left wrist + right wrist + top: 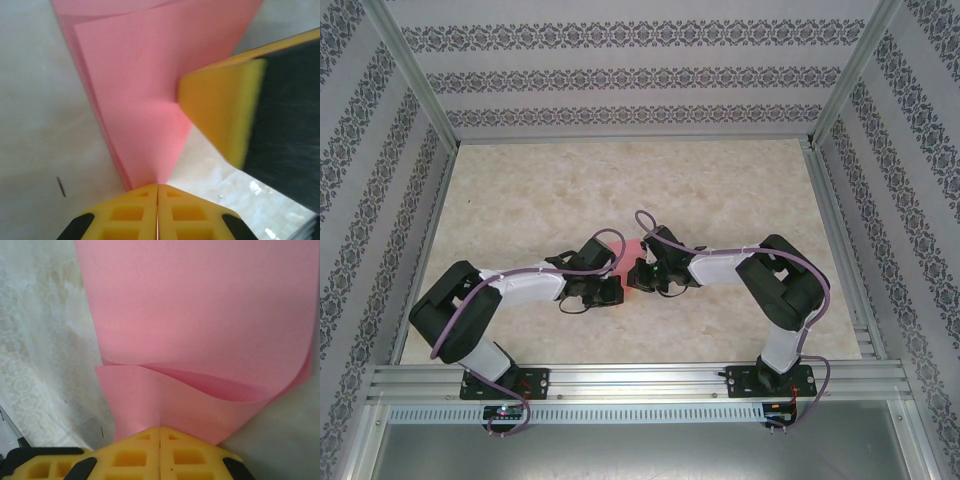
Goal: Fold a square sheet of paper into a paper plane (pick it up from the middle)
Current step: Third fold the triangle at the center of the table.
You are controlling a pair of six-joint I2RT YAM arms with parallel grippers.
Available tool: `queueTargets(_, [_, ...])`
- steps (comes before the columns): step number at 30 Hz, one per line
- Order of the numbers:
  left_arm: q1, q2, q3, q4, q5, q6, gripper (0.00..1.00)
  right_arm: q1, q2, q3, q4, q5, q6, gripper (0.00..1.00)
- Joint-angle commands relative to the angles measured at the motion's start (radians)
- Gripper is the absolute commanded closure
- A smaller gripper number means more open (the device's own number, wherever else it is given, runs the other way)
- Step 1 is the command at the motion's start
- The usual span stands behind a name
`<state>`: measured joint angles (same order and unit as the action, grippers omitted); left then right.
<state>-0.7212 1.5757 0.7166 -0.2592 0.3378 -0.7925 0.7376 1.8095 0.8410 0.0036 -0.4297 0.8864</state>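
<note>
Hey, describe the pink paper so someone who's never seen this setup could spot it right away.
Look at the middle of the beige marbled table, where the two black arms meet tip to tip. The left gripper and the right gripper are both shut on the pink paper, which is folded over in layers. Everything around it is black, yellow, purple or pale; it alone is salmon-pink.

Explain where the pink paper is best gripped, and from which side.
Probably the layered edge of the square sheet of paper, approached edge-on from either side, as the left tool and right tool, both shut, do: layers meet flat there, while the middle bows loose.
</note>
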Motion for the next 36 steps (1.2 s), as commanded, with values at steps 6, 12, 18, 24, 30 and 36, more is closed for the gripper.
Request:
queueTargets(6, [-0.004,0.028,-0.002,-0.013,-0.055,-0.013,0.94,0.001,-0.002,0.007,0.018,-0.018,-0.064,0.94])
queueTargets(12, [-0.004,0.010,-0.010,-0.024,-0.061,-0.017,0.95,0.006,-0.078,-0.009,0.042,-0.014,-0.091,0.93])
queueTargets(18, [-0.004,0.009,-0.007,-0.022,-0.058,-0.019,0.95,0.014,-0.024,-0.005,0.007,-0.014,-0.086,0.93])
queueTargets(24, [-0.004,-0.001,0.000,-0.016,-0.048,-0.015,0.95,0.012,0.034,0.030,-0.011,-0.009,-0.083,0.94])
queueTargets(30, [-0.004,-0.045,-0.010,0.065,-0.058,-0.028,0.90,0.010,0.044,0.030,-0.028,-0.006,-0.084,0.95])
queueTargets(36, [-0.004,-0.013,-0.004,0.066,-0.082,-0.026,0.90,0.009,0.039,0.035,-0.039,-0.004,-0.091,0.95])
